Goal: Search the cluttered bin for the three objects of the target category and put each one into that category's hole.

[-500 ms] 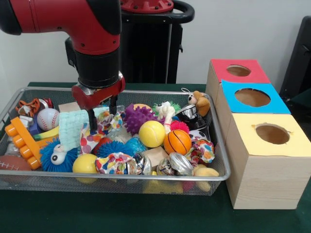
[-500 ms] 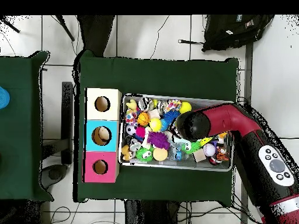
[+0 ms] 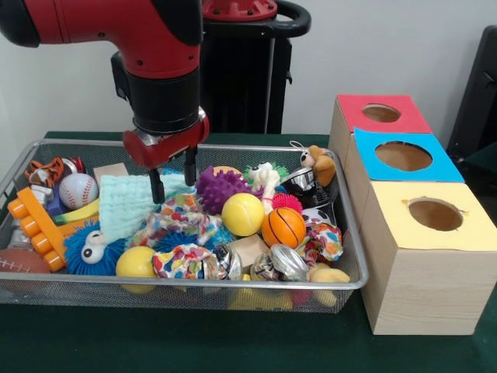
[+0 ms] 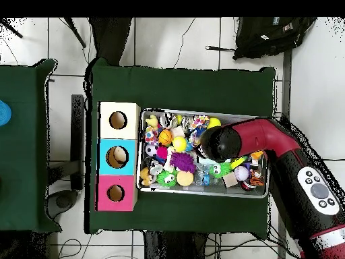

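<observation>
since the earlier frame the gripper (image 3: 172,183) has risen and shifted slightly toward the boxes; i read its fingers (image 3: 157,186) as spread and empty, just above the patterned cloth toy (image 3: 177,218) and beside the mint washcloth (image 3: 124,203). task candidates remain in the wire bin (image 3: 351,233): yellow ball (image 3: 242,214), basketball (image 3: 283,227), baseball (image 3: 77,190). three holed boxes (image 3: 415,214) stand beside the bin.

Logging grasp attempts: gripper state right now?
Gripper: open, holding nothing, fingers apart just above the multicoloured cloth in the wire bin.
</observation>
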Tool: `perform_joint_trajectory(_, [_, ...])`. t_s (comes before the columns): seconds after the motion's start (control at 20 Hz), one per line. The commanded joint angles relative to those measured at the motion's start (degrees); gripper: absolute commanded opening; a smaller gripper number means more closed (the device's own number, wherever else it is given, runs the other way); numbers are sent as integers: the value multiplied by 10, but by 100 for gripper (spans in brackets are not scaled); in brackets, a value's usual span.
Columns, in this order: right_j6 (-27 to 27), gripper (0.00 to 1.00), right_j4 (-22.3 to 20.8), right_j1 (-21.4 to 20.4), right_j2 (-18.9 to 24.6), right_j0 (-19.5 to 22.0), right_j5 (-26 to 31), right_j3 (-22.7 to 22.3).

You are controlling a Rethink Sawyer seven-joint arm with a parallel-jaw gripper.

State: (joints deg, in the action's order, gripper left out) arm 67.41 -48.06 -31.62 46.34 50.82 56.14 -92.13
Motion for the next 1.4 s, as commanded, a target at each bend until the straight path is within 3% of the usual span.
perform_joint_trajectory(0.05, [-27, 100, 16, -13, -33, -6, 15, -14])
perform_joint_trajectory(0.5, [-21, 100, 26, -21, -40, -8, 13, -22])
perform_joint_trajectory(0.8, [-20, 100, 29, -36, -49, 5, 0, -54])
perform_joint_trajectory(1.05, [4, 100, 33, -65, -50, 18, -32, -110])
perform_joint_trajectory(1.4, [33, 100, 29, -82, -58, 10, -51, -142])
